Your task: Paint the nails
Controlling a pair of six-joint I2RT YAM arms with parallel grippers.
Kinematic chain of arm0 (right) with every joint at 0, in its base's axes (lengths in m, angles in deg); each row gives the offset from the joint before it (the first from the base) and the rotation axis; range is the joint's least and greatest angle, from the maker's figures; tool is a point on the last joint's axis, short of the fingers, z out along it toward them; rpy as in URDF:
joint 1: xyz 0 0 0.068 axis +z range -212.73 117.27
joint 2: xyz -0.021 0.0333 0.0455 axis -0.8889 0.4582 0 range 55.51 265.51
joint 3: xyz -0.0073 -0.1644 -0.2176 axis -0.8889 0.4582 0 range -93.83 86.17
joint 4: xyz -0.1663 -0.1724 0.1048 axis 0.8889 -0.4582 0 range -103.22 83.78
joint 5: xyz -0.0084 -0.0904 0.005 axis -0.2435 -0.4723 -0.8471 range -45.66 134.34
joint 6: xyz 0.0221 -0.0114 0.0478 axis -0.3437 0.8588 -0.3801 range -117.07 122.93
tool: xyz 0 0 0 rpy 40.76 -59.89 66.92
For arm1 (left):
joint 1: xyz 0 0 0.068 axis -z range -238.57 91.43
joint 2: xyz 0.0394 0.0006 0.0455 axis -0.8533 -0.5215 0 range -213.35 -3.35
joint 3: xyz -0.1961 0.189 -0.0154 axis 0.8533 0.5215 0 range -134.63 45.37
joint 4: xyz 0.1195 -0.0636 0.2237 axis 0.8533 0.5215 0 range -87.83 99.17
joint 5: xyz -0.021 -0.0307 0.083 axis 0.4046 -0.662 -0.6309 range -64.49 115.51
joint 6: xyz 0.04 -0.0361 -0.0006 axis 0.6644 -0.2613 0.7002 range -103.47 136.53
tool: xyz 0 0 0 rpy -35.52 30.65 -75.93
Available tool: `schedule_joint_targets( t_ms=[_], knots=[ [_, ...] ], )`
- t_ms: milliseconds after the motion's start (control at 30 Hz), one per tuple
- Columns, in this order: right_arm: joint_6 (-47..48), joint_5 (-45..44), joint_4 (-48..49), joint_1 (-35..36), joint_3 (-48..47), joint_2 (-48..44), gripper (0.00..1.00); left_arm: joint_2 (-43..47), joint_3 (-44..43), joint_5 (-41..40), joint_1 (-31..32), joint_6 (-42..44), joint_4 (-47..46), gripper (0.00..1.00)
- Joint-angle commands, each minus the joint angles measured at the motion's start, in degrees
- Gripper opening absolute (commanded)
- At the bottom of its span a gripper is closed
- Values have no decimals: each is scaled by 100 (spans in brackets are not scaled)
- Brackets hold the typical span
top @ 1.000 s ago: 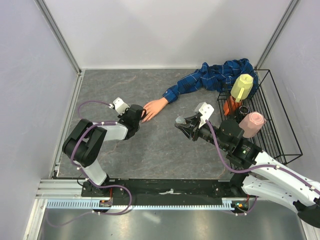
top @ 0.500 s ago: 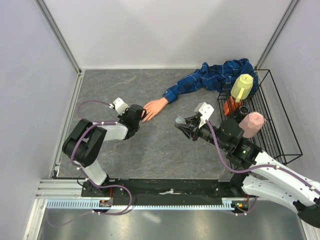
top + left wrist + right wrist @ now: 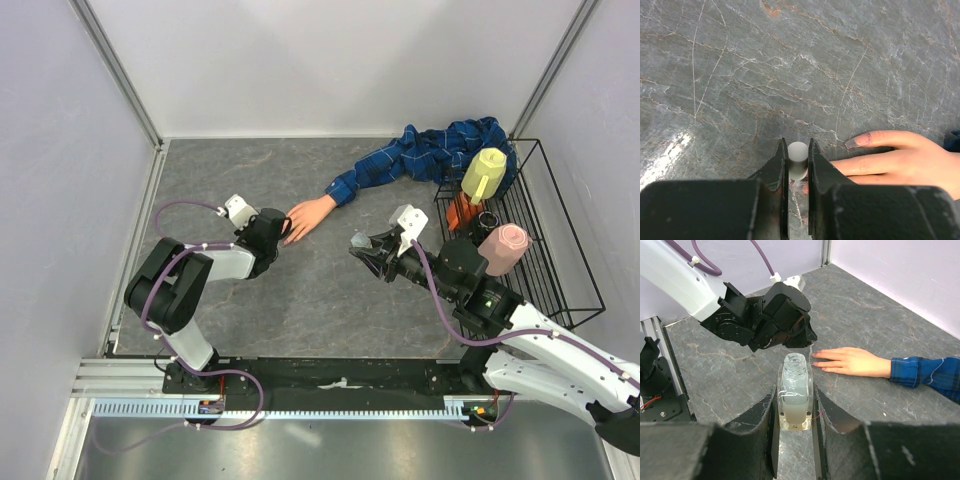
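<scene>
The peach mannequin hand [image 3: 310,215] lies flat on the grey stone table, sticking out of a blue plaid sleeve [image 3: 420,155]. My left gripper [image 3: 283,232] sits at its fingertips, shut on a small white brush cap [image 3: 797,159]. In the left wrist view the cap is just left of the fingers, and one long nail [image 3: 852,143] shows with a dark smear behind it. The brush tip is hidden between the jaws. My right gripper [image 3: 360,247] is shut on an uncapped clear bottle [image 3: 794,392] of milky liquid, held upright to the right of the hand [image 3: 855,361].
A black wire basket [image 3: 560,260] stands at the right edge, holding a yellow bottle [image 3: 484,172], a pink object [image 3: 502,247] and a dark jar. The sleeve's cloth bunches against the basket. Light walls enclose the table on three sides.
</scene>
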Motion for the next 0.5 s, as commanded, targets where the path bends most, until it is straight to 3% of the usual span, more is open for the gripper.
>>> schedule_joint_targets(
  t_ms=[0, 467],
  knots=[
    [-39, 118, 326, -32, -1, 1, 0, 13, -163, -146, -35, -79, -244, 2],
    [-39, 135, 335, -49, 16, 19, 0, -48, -181, -32, -43, 36, -384, 2]
  ],
)
